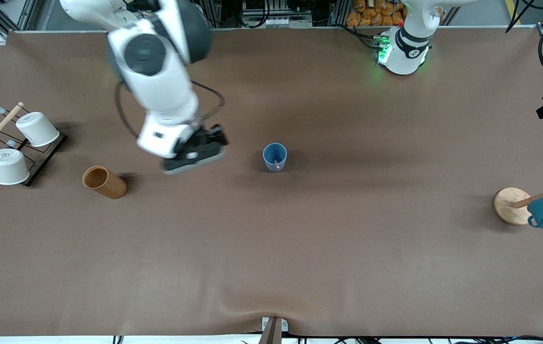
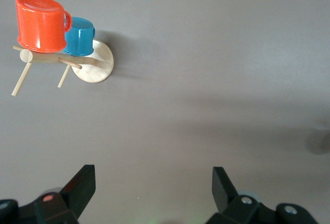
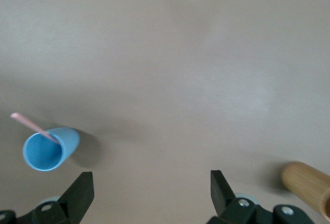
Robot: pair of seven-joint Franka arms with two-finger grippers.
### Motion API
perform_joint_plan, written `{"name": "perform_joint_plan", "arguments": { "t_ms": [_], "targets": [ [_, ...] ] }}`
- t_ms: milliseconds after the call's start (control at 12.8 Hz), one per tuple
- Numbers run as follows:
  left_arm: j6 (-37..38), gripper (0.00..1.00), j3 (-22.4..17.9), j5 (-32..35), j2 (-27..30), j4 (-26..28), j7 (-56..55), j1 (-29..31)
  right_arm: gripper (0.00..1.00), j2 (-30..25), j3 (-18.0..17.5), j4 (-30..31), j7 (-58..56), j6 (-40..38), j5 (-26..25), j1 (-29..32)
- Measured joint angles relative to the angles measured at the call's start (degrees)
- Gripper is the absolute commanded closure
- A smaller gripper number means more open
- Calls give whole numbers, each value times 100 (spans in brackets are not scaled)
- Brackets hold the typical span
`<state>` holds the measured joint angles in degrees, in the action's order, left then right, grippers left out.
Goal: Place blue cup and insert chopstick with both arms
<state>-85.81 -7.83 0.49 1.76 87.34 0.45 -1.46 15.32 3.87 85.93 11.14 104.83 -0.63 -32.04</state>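
The right gripper (image 1: 195, 155) is held open and empty over bare table between the wooden cup (image 1: 104, 182) and the blue cup (image 1: 275, 156). The blue cup, pale, matte, handleless, stands upright mid-table with the thin pinkish chopstick (image 1: 277, 164) leaning inside. The left gripper (image 2: 152, 193) is seen open, empty.

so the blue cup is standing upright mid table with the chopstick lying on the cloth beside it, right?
Not quite. The blue cup does stand upright mid table, but the chopstick is not lying beside it: it is in the cup, leaning on the rim with its end sticking out. The right wrist view shows this best, and the front view agrees.
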Motion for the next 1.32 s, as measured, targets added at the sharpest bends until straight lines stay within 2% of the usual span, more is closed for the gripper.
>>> {"name": "perform_joint_plan", "arguments": {
  "t_ms": [389,701,1012,1324],
  "targets": [
    [28,0,-3,0,91,-4,2,1,0,-521,15,-3,-1495,-841,4,1714],
    [35,0,-3,0,109,-5,2,0,0,-1296,-1,2,-1637,-1666,136,2561],
    [71,0,1,0,113,-6,3,-2,0,-1703,-44,6,-1642,-2312,266,3115],
    [181,0,30,0,113,-6,4,-5,0,-1743,-64,29,-1724,-2411,290,3394]
  ]
}}
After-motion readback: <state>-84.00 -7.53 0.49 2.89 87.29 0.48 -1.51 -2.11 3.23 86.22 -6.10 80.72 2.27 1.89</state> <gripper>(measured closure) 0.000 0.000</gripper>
